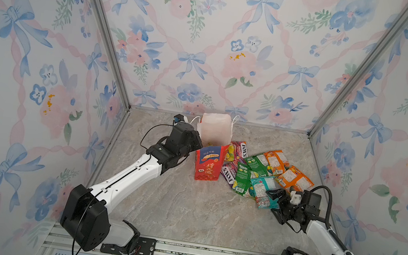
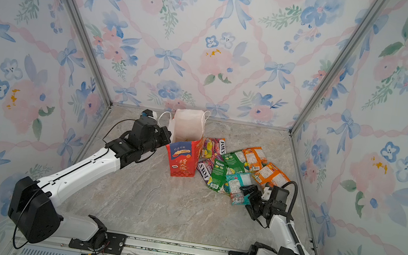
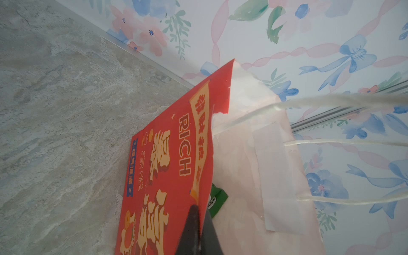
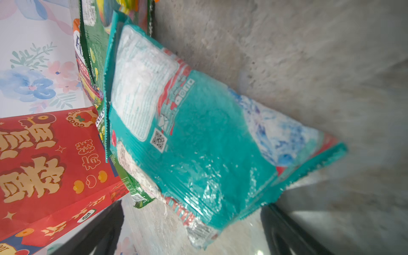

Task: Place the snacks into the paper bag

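The red paper bag [image 1: 207,164] [image 2: 181,161] stands upright and open at the back middle of the table. My left gripper [image 1: 199,144] [image 3: 198,229] is shut on the bag's left wall at the rim. A green packet [image 3: 217,198] shows inside the bag. The other snacks lie in a heap right of the bag: two FOX'S packets [image 1: 239,150], green ones [image 1: 241,180], orange ones [image 1: 295,179] and a teal packet [image 1: 262,190] [image 4: 209,143] nearest the front. My right gripper [image 1: 276,203] [image 4: 194,220] is open, low at the teal packet's near end, with a finger on either side of it.
Flowered walls close in the back and both sides of the marble tabletop [image 1: 185,207]. The bag's white cord handles [image 3: 331,143] hang over its rim. A metal rail [image 1: 205,254] runs along the front edge.
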{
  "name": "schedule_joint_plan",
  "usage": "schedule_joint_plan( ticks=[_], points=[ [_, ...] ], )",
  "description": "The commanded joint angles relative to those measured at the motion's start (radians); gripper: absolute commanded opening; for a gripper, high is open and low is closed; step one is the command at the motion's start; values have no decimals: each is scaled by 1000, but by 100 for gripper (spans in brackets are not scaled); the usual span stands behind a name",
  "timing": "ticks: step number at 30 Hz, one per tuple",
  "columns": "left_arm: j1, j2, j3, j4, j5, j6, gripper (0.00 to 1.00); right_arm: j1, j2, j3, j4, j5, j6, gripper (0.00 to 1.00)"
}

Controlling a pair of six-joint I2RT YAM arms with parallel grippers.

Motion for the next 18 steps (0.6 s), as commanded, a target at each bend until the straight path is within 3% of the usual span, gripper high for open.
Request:
schedule_joint_plan(
  ticks=[1, 7, 18],
  points=[
    [6, 18, -10, -7, 8, -3, 0, -12, 45, -9, -65, 51, -44, 100],
    [6, 14, -14, -7, 5, -3, 0, -23, 69, -40, 42, 37, -19, 100],
    [6, 18, -12, -7, 10, -5, 0, -47, 93, -30, 88, 36, -42, 99]
  ],
)
